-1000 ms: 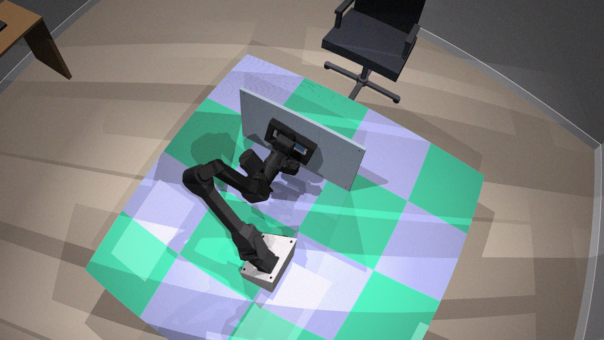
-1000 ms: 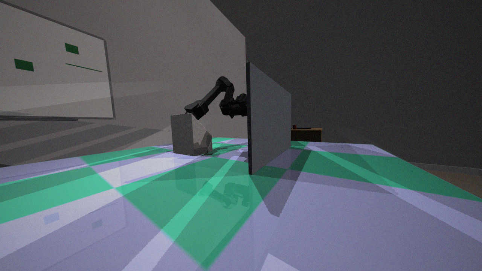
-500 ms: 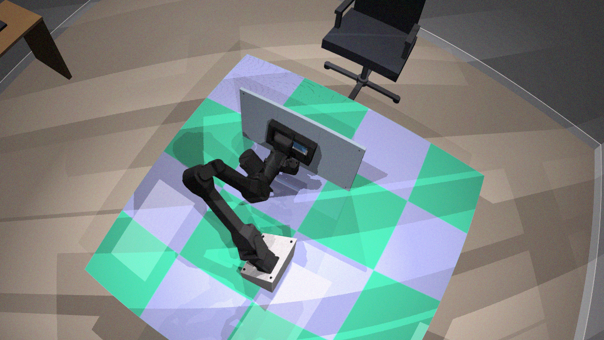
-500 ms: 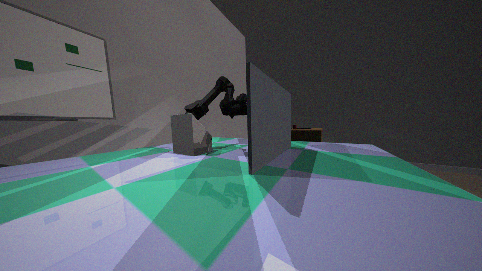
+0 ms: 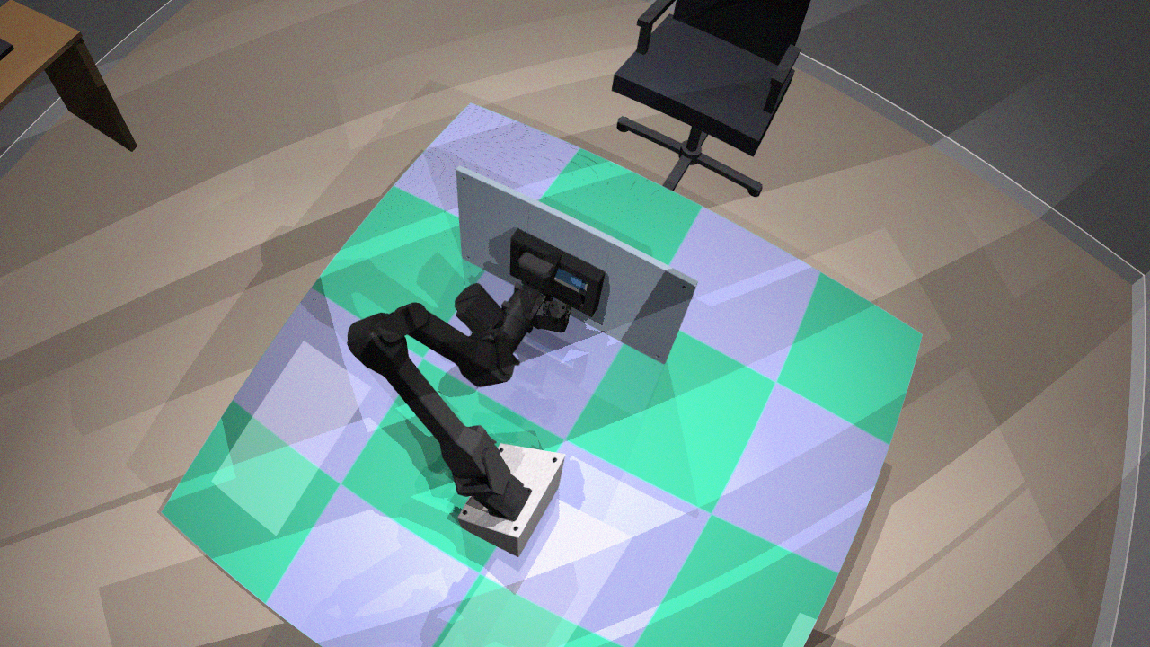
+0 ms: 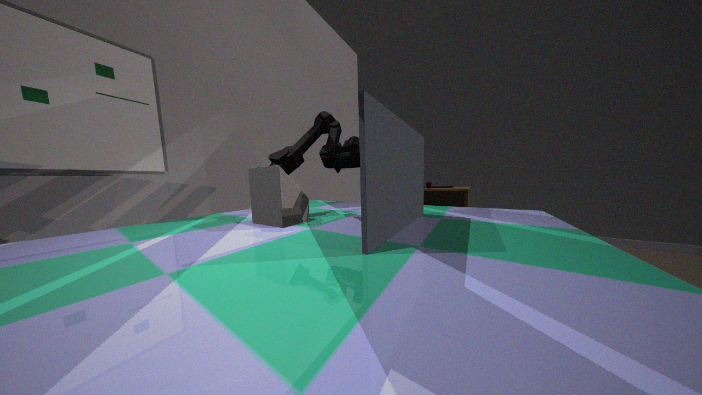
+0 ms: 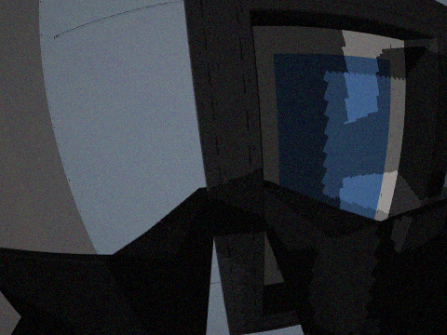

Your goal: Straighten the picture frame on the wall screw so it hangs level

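Note:
The dark picture frame (image 5: 596, 291) (image 7: 225, 93) is in front of the upright grey board (image 5: 643, 301) (image 6: 392, 171) (image 7: 121, 116). Its pale mat and blue picture (image 5: 571, 281) (image 7: 303, 135) show on the right of the gripper. Its top edge looks roughly parallel to the board's top edge in the top view; a small tilt cannot be told. My gripper (image 5: 538, 265) (image 7: 234, 194) is shut on the frame's top bar, left of its middle. The screw and the notched strip are hidden behind the frame. In the exterior view the board hides the frame and the gripper.
The arm reaches over from its white base block (image 5: 536, 466) (image 6: 265, 196) on the green and lilac checkered table (image 5: 772, 450) (image 6: 294, 319). A black office chair (image 5: 699, 76) stands beyond the table. A wooden desk (image 5: 36, 39) (image 6: 446, 196) is farther off.

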Available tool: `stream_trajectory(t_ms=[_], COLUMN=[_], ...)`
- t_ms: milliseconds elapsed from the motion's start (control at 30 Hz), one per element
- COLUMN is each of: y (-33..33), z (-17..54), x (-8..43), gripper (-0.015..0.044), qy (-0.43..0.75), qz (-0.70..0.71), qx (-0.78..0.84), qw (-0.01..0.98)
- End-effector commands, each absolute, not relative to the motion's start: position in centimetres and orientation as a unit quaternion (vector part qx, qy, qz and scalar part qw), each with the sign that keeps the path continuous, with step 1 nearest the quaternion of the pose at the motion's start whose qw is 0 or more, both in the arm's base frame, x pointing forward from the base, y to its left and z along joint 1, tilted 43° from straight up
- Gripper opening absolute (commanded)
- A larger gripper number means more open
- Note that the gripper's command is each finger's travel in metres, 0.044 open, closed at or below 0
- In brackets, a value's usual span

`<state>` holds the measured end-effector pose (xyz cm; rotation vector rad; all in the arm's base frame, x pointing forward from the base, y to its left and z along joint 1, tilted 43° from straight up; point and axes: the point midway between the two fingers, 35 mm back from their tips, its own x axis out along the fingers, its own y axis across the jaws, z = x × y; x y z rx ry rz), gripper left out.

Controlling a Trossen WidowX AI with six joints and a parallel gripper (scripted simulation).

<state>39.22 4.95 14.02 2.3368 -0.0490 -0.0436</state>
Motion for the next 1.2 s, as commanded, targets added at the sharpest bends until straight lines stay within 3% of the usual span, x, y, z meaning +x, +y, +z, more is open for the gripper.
stream_trajectory(t_ms=[0,333,500,767,1167], y=[5.0,5.0,5.1,5.7,3.6], z=[14.0,14.0,14.1,13.9,16.3], x=[39.2,39.2,38.4,29.4,29.2], gripper=[0.0,0.026,0.026,0.026,0.026], qy=[-0.02,-0.019,-0.02,-0.023,-0.023], qz=[-0.018,-0.017,-0.017,-0.018,-0.016], qx=[0.915,0.919,0.922,0.948,0.947], qw=[0.402,0.393,0.387,0.318,0.321])
